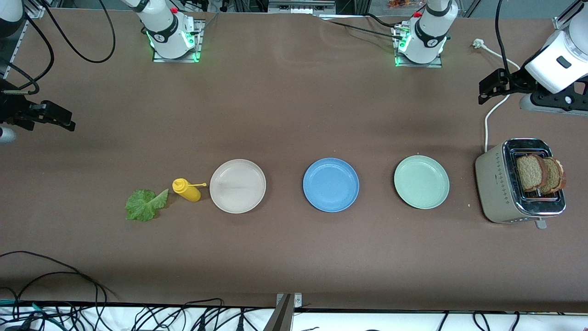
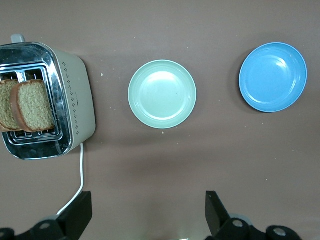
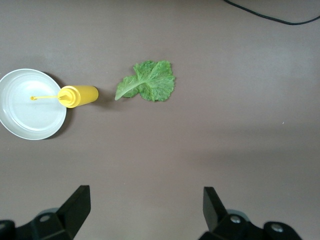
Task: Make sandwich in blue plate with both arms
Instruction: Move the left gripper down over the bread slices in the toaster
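Sandwich parts lie apart on the bench: lettuce leaf (image 1: 146, 205) at the right arm's end, then a yellow bottle (image 1: 186, 189), a cream plate (image 1: 237, 185), the blue plate (image 1: 330, 184) in the middle, a green plate (image 1: 421, 181), and two bread slices (image 1: 540, 173) standing in the toaster (image 1: 498, 188) at the left arm's end. Right tool (image 3: 145, 210) waits over bare bench, fingers apart. Left tool (image 2: 148, 212) waits above the toaster's cord (image 2: 75, 187), fingers apart too.

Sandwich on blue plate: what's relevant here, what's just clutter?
Relevant: blue plate; two bread slices standing in the toaster; lettuce leaf; left gripper and right gripper, both open.
Clutter: cream plate; green plate; yellow squeeze bottle.
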`<move>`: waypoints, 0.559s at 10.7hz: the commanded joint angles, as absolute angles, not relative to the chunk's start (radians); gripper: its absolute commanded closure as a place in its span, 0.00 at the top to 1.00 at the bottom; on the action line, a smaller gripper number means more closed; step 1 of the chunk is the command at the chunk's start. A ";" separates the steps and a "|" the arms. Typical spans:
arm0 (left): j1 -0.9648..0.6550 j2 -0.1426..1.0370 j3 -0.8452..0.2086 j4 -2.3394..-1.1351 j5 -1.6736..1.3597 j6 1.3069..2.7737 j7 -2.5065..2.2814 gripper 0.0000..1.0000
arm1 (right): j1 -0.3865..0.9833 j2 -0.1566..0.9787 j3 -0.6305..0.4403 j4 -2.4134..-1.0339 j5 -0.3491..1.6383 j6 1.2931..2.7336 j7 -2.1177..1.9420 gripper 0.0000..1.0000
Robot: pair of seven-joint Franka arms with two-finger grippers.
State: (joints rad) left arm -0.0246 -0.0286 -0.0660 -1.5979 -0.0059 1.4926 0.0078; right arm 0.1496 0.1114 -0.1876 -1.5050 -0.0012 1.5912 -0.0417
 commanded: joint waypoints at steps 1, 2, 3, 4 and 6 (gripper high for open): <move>-0.012 -0.003 -0.064 -1.571 0.002 1.480 0.012 1.00 | 0.149 0.110 -0.189 -1.489 0.009 1.582 -0.040 1.00; -0.009 0.001 -0.064 -1.571 0.002 1.480 0.015 1.00 | 0.149 0.110 -0.190 -1.489 0.009 1.580 -0.044 1.00; -0.009 0.008 -0.064 -1.569 0.003 1.480 0.015 1.00 | 0.149 0.110 -0.196 -1.489 0.009 1.582 -0.046 1.00; -0.009 0.015 -0.064 -1.569 0.005 1.483 0.015 1.00 | 0.150 0.110 -0.198 -1.489 0.011 1.582 -0.040 1.00; -0.008 0.053 -0.051 -1.553 0.002 1.491 0.017 1.00 | 0.150 0.110 -0.195 -1.489 0.009 1.582 -0.038 1.00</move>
State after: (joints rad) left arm -0.0102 0.0030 -0.0642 -1.5979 -0.0058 1.4928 0.0078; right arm 0.1493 0.1114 -0.1905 -1.5049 -0.0012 1.5912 -0.0417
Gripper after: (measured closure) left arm 0.000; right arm 0.000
